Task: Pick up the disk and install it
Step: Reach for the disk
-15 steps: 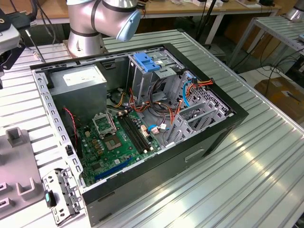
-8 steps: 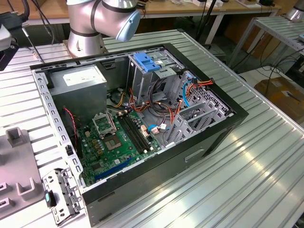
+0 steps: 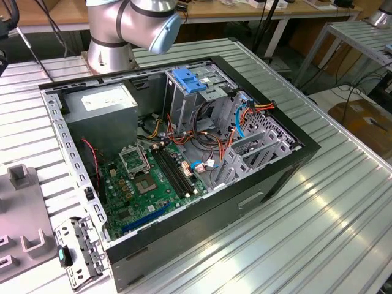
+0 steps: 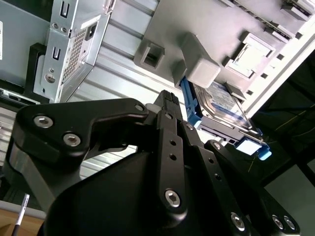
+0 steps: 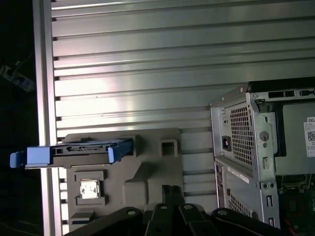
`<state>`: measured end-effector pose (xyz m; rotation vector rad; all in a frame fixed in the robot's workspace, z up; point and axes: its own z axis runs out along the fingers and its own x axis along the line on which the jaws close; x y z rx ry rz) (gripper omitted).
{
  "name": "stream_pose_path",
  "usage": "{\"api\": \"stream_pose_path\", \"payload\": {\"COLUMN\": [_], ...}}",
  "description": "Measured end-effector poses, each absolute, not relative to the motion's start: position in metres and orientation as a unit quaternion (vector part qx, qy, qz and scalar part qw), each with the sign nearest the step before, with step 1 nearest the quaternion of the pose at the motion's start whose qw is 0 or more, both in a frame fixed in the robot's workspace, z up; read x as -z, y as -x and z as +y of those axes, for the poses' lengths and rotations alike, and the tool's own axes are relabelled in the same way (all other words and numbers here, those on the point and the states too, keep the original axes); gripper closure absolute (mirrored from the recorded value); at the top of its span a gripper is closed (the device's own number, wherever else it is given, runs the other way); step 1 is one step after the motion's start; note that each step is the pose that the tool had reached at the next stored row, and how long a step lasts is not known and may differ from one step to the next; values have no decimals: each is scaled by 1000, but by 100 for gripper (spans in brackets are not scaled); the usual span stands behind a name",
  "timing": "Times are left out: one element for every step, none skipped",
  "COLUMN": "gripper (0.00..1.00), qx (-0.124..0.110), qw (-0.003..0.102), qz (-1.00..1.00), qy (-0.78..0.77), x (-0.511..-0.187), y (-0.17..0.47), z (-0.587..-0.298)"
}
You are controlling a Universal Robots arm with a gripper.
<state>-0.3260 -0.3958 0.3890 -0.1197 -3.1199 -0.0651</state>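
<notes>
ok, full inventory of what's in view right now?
disk: one, dark grey with blue rails, on edge in the holder
holder: one, grey, on the table beside the case
computer case: one, black, open, mid-table
motherboard: one, green, on the case floor
power supply box: one, grey with white sticker, case corner nearest the arm
drive cage: one, bare metal, inside the case
blue tab: one, on top of the cage
cables: bundle, orange, red, blue, beside the cage
table: one, ribbed silver
arm: one, silver, behind the case
gripper: one, black, near the holder, not holding the disk
</notes>
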Motion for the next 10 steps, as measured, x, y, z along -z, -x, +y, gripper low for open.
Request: {"api": "stream_pose_path", "payload": {"gripper": [89,89,89,89,89,89,89,89,89,89], "qx": [21,21,21,21,21,21,21,21,21,21], "qw": [9,9,10,10,10,10,10,10,10,10], "qz": [-999,-999,-999,-999,-999,-999,-999,-999,-999,-999], "qy": [38,38,38,38,38,38,38,38,38,38], "x": [-389,-389,-389,-389,-389,-389,-389,-389,-389,-389], "y": [327,329,330,332,334,335,337,338,340,342], "z": [-396,-396,-396,-396,-396,-396,-396,-396,-396,-396]}}
